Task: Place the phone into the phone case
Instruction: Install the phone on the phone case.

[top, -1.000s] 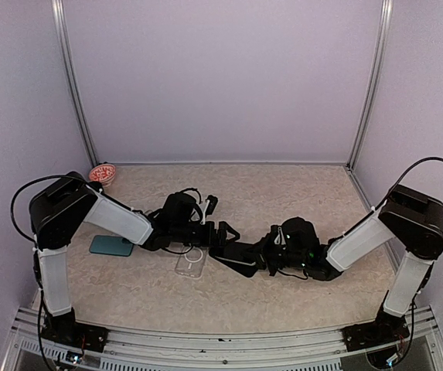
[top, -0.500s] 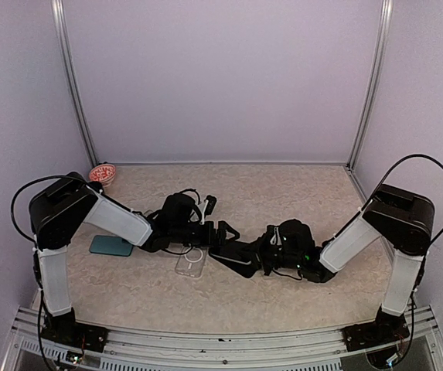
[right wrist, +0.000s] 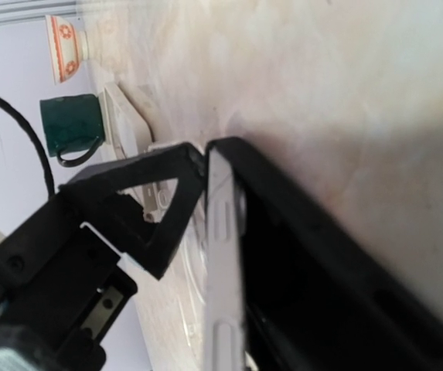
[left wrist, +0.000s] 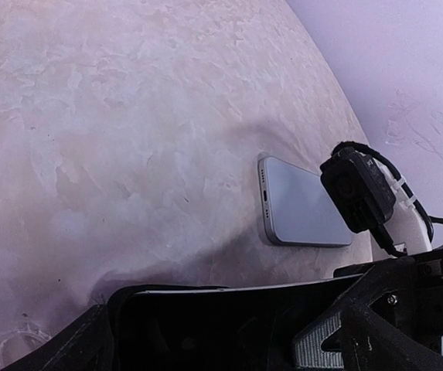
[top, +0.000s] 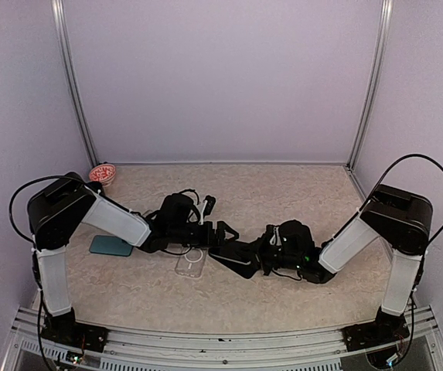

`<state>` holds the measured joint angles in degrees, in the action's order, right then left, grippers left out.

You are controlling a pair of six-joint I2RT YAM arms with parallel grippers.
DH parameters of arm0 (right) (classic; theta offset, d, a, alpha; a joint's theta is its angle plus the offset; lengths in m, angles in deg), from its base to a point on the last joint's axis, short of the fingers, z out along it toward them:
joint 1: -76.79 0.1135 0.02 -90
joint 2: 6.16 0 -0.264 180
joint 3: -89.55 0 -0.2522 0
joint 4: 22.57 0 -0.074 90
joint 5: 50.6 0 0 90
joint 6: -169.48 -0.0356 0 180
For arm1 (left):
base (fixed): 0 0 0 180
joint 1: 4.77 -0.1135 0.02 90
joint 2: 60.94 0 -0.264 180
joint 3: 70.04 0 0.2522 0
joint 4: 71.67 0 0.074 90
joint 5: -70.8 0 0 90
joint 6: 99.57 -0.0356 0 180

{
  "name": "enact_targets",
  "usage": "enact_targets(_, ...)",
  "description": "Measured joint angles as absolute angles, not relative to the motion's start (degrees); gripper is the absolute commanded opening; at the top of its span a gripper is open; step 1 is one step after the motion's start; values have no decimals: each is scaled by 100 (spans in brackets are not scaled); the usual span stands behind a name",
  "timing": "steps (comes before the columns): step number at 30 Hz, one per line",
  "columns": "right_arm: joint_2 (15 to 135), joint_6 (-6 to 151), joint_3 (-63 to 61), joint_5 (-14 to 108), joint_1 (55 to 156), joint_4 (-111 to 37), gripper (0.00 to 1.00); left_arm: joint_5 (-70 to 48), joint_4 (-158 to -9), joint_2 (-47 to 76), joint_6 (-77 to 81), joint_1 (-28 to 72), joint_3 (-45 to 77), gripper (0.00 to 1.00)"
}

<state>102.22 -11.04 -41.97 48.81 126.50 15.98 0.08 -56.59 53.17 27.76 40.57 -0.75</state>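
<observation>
The phone [top: 236, 259], black-faced with a silver rim, hangs low over the table at the middle, and my right gripper [top: 253, 259] is shut on it from the right. Its rim with side buttons [right wrist: 223, 255] runs up the right wrist view. The clear phone case [top: 190, 264] lies flat just left of the phone and a little nearer the front, also showing under the rim [right wrist: 189, 287]. My left gripper [top: 223, 232] stands wide open at the phone's left end. In the left wrist view the phone [left wrist: 229, 332] spans the gap between its fingers.
A red-and-white bowl [top: 102, 175] sits in the back left corner. A teal flat slab [top: 111, 246] lies beside my left forearm. A dark green mug [right wrist: 70, 124] stands beyond the left gripper. A pale second phone [left wrist: 302, 205] lies flat on the table.
My right arm has shifted a little to the left, carrying the phone closer to the left gripper. The left arm and the case have not moved.
</observation>
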Motion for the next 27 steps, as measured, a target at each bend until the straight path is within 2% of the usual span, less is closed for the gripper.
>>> enact_targets(13, 10415, -837, -4487, 5110, 12440, 2748, 0, 373, -6151, 4595, 2791, 3790, -102, 99)
enact_targets(27, 10476, -42, -4090, 6000, 12431, 2990, 0, 786, -6297, 4427, 2712, 3456, -489, 99)
